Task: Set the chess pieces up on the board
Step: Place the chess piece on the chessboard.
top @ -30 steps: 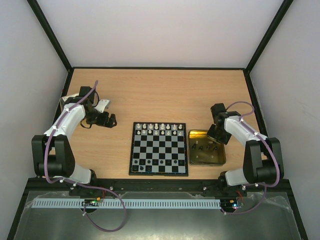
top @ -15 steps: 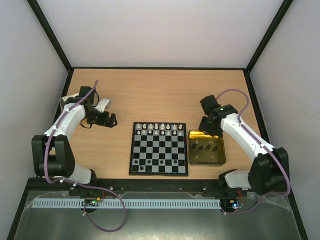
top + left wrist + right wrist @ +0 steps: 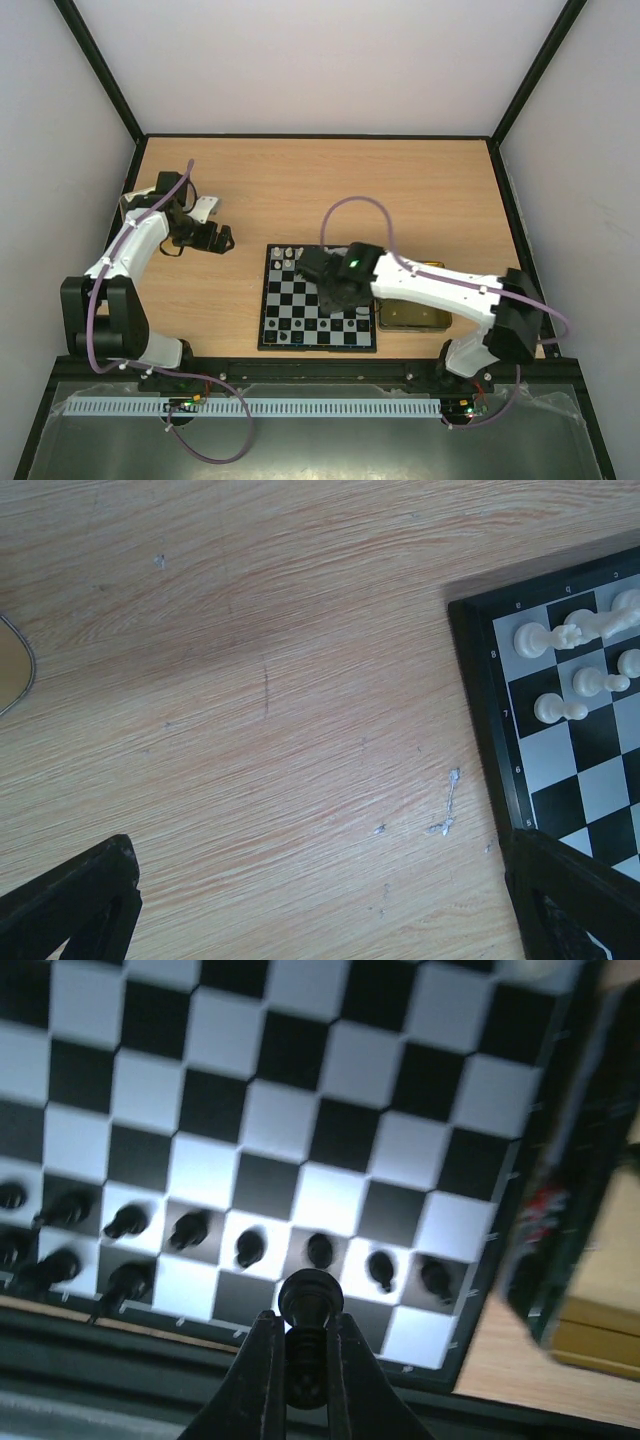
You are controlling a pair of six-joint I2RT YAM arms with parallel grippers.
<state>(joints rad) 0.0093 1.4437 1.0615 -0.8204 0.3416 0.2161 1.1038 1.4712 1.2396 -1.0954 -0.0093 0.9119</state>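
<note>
The board (image 3: 300, 320) lies at the table's near middle. White chess pieces (image 3: 283, 256) stand on its far rows and black pieces (image 3: 285, 330) on its near rows. My right gripper (image 3: 335, 295) is over the board and is shut on a black chess piece (image 3: 310, 1305), held above the near rows of black pieces (image 3: 250, 1248) on the board (image 3: 300, 1090). My left gripper (image 3: 222, 240) hovers over bare table left of the board, open and empty; its view shows the board's far left corner (image 3: 480, 690) with white pieces (image 3: 560, 705).
The gold tin (image 3: 420, 318) sits right of the board, partly under my right arm; it also shows in the right wrist view (image 3: 600, 1300). A silver tin lid (image 3: 205, 210) lies by my left arm. Black frame walls ring the table.
My right arm has swung left from the gold tin to above the board, carrying a black piece. The left arm has barely moved.
</note>
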